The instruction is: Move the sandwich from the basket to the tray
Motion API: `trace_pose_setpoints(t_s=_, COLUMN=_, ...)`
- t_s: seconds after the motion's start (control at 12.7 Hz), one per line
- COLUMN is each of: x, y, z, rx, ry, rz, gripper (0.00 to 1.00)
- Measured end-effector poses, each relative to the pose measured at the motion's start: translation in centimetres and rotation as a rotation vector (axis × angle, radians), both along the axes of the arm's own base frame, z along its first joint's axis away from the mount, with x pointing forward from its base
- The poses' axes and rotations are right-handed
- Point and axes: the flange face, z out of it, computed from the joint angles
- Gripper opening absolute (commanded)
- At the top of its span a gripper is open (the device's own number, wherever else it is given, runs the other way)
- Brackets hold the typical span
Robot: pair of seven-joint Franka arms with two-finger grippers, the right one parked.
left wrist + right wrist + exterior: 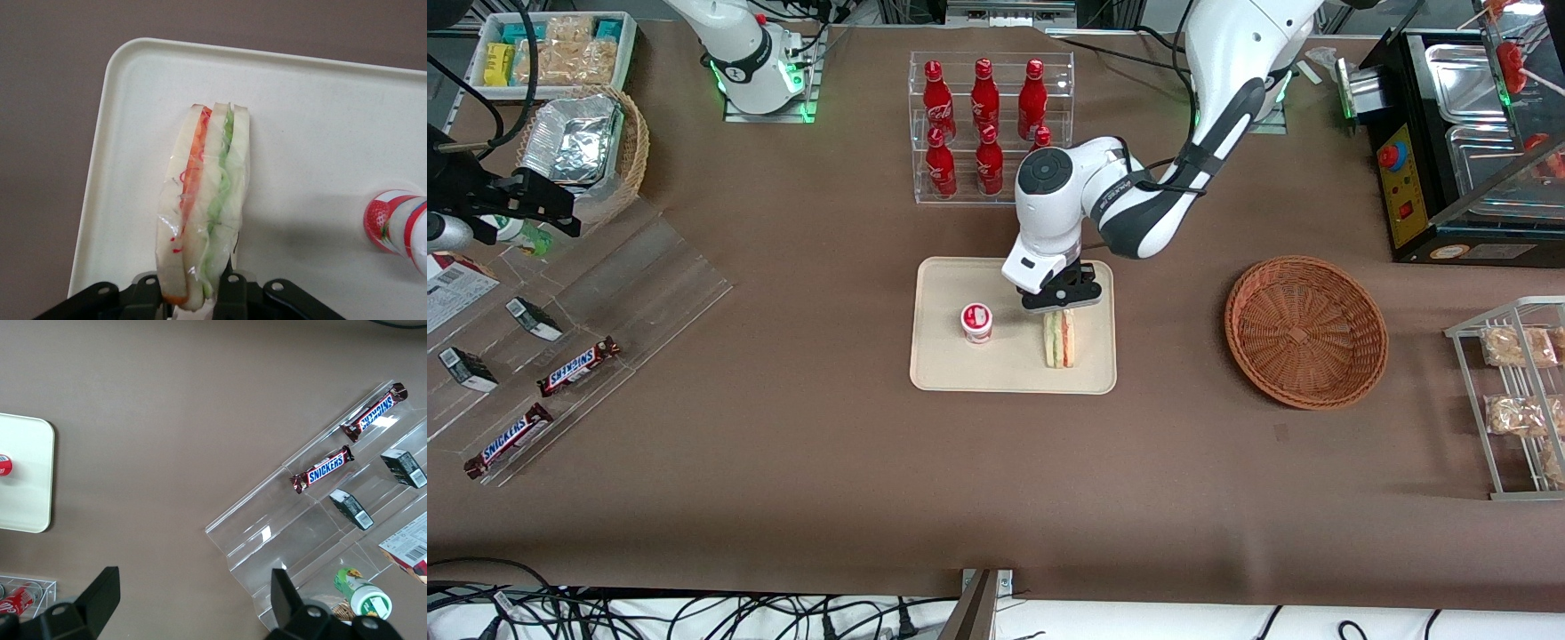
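Observation:
The sandwich (1059, 340), a wrapped wedge of white bread with orange-red and green filling, stands on edge on the cream tray (943, 356), toward its working-arm end. My gripper (1059, 302) sits right above the sandwich's end farther from the front camera. In the left wrist view the sandwich (203, 193) lies on the tray (320, 133), and my gripper (190, 293) is shut on its end, a black finger (233, 293) pressed against each bread face. The round reddish-brown basket (1305, 331) is empty, toward the working arm's end of the table.
A small red-and-white cup (976, 322) stands on the tray beside the sandwich. A clear rack of red bottles (985, 124) stands farther from the front camera than the tray. A wire rack with snacks (1516, 391) lies beside the basket.

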Motion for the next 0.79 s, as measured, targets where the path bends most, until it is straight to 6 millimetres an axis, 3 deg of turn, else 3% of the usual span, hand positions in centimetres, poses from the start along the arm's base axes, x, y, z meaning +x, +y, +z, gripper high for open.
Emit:
trace_pose_setpoints(t_s=0.08, x=0.0, y=0.0, z=-0.1, rx=0.0, ry=0.001, rz=0.0, gripper=0.79)
trace_pose_setpoints(t_s=0.16, x=0.0, y=0.0, z=-0.1, rx=-0.001, ry=0.001, rz=0.0, gripper=0.94)
trace_pose_setpoints(t_s=0.24, x=0.0, y=0.0, z=-0.1, rx=-0.001, ry=0.001, rz=0.0, gripper=1.0)
trace_pose_setpoints(t_s=0.55, x=0.3, y=-0.2, z=0.5, rx=-0.014, ry=-0.012, rz=0.005, gripper=1.0)
trace_pose_setpoints(t_s=0.79, x=1.5, y=-0.5, z=5.2, rx=-0.06, ry=-0.076, rz=0.037, gripper=1.0)
